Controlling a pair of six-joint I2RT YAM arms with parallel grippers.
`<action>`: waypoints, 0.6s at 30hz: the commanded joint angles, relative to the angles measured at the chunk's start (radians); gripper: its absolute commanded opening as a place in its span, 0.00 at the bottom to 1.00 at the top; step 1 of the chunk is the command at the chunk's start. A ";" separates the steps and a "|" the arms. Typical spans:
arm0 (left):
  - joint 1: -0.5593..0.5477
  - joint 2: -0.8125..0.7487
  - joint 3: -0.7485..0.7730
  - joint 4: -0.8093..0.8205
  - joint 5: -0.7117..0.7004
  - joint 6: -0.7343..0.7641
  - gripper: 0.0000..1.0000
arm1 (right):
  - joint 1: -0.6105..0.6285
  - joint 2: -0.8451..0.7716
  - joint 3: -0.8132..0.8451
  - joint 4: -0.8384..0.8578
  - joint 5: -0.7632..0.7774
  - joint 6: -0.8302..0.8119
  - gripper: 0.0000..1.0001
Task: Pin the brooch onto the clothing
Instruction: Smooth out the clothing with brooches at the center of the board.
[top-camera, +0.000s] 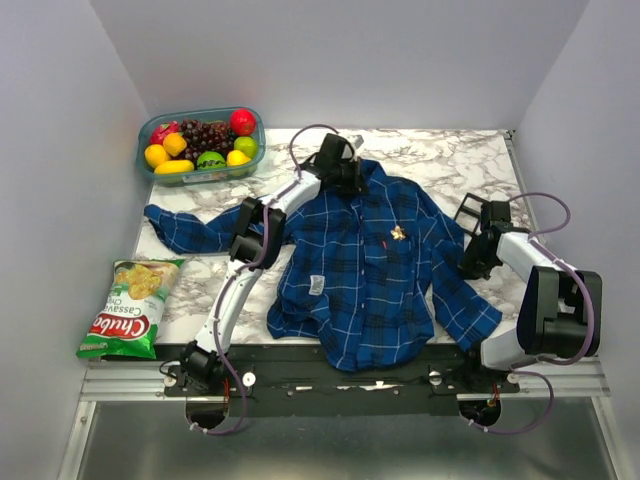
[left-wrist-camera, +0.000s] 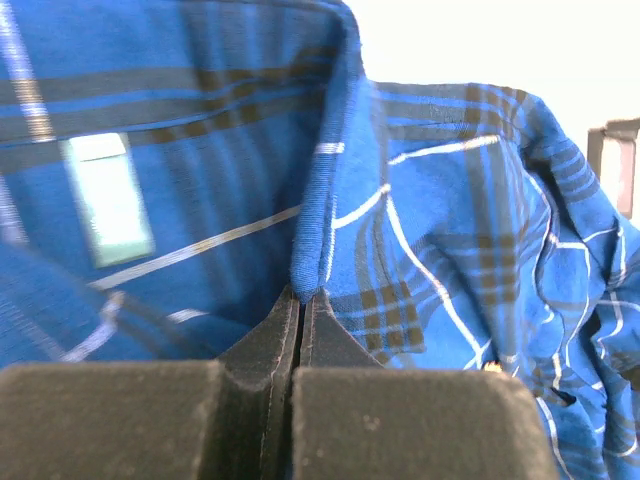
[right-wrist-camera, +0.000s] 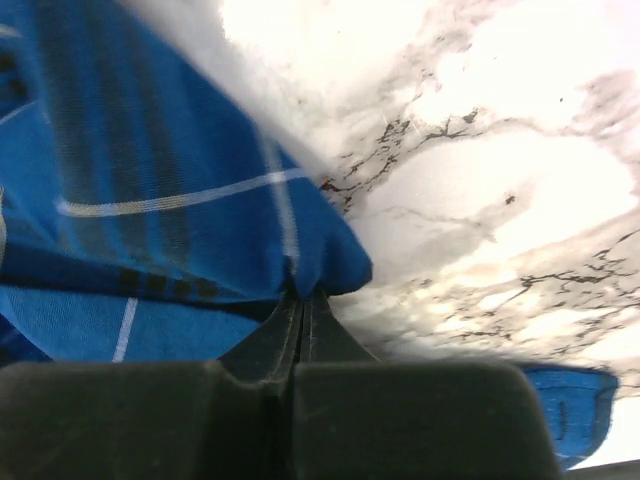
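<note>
Glossy green foil of a cassava chips bag (top-camera: 130, 320) lies at our far left, with a clear plastic tub (top-camera: 200, 148) of rounded fruit behind it. Our left gripper (left-wrist-camera: 300, 296) has its black jaws pressed together on the collar fold of the plaid shirt (top-camera: 360, 280), woven cloth spread on the marble-veined table (top-camera: 470, 160). A small star-shaped brooch (top-camera: 398, 234) sits on the shirt's chest. Our right gripper (right-wrist-camera: 302, 296) is pinched tight on a folded sleeve edge.

Blue plaid shirt (top-camera: 360, 285) spread; brooch (top-camera: 398, 234) on chest.
</note>
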 joint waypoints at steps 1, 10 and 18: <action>0.071 -0.092 -0.044 0.017 0.054 -0.017 0.00 | -0.007 0.020 0.061 -0.020 0.052 -0.016 0.01; 0.125 -0.108 -0.061 -0.020 0.072 0.041 0.00 | -0.053 0.066 0.181 -0.095 0.253 -0.060 0.01; 0.137 -0.122 -0.059 -0.049 0.054 0.098 0.00 | -0.089 0.111 0.289 -0.138 0.409 -0.091 0.01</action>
